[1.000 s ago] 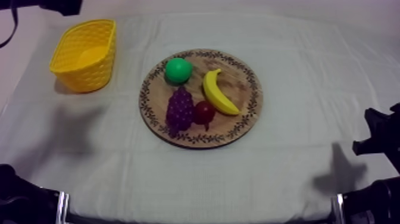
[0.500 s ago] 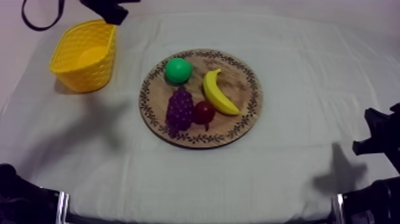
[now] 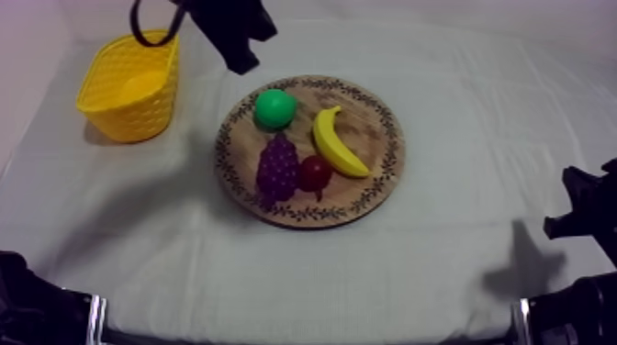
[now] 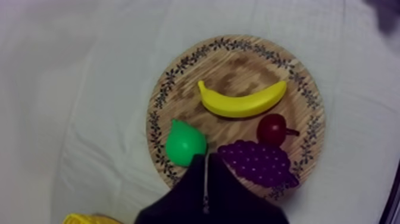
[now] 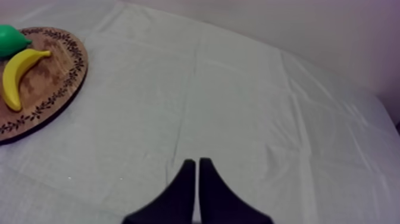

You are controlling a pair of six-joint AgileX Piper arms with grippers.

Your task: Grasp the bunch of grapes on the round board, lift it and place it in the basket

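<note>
Left pincer [image 3: 241, 61]: fingers together, empty; new in from the upper left within the last second, now between basket [image 3: 129, 87] and board [image 3: 384, 174].
Grapes [image 3: 277, 168]: on board, untouched; approach begun, pincer must open first.
Right pincer [image 5: 196, 176]: closed, idle.

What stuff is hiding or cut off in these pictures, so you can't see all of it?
- Left wrist view: the yellow basket is cut off by the picture's edge, beside the left gripper.
- Left wrist view: that gripper, shut, covers part of the rim of the wooden board.
- Right wrist view: the edge cuts off the wooden board and the pear.
</note>
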